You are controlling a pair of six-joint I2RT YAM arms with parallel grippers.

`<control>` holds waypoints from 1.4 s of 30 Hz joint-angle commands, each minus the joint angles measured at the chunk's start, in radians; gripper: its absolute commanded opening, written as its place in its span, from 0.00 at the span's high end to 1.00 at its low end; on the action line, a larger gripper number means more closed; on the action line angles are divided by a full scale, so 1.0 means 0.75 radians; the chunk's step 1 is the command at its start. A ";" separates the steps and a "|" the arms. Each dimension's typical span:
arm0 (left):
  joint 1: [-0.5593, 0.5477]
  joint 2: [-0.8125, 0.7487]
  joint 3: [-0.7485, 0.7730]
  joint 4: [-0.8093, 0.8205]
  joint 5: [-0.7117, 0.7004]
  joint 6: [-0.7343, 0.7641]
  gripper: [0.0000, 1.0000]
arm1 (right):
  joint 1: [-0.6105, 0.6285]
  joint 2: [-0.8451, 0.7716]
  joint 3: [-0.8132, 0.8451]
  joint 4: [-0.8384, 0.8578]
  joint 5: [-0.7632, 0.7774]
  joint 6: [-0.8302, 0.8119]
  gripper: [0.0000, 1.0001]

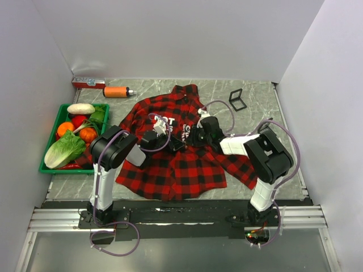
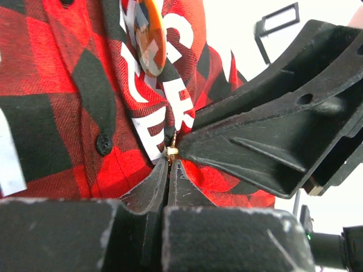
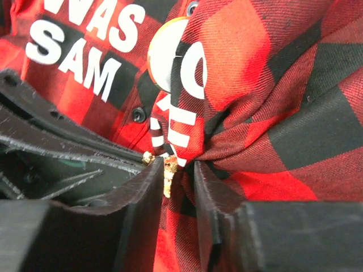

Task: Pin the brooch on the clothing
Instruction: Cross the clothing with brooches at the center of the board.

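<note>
The shirt (image 1: pixel 170 170) lies spread on the tabletop (image 1: pixel 255 102), the round brooch (image 3: pixel 164 54) on its lettered chest. Your left tool (image 2: pixel 170 163) is pinched shut on a shirt fold by the brass pin end (image 2: pixel 172 151); your right tool (image 3: pixel 180 173) stands part open around that fold. Expect limp cloth that bunches and a small stiff pin: grip close beside it

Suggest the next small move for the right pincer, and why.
Probably draw the right pincer back slightly: its jaws stand apart around bunched shirt, the brooch already sits on the lettering, and the left pincer is shut at the gold clasp.
</note>
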 commanded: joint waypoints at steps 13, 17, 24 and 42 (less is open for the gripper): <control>0.041 0.109 0.065 0.109 0.388 0.029 0.99 | -0.172 -0.277 -0.206 -0.113 -0.401 0.001 0.40; 0.056 0.140 0.085 0.150 0.460 0.002 0.99 | -0.236 -0.269 -0.274 -0.019 -0.476 0.030 0.40; 0.070 0.181 0.124 0.166 0.536 0.000 0.99 | -0.285 -0.179 -0.274 0.092 -0.536 0.054 0.39; 0.090 0.248 0.161 0.277 0.650 -0.063 0.99 | -0.285 0.020 -0.319 0.358 -0.591 0.152 0.46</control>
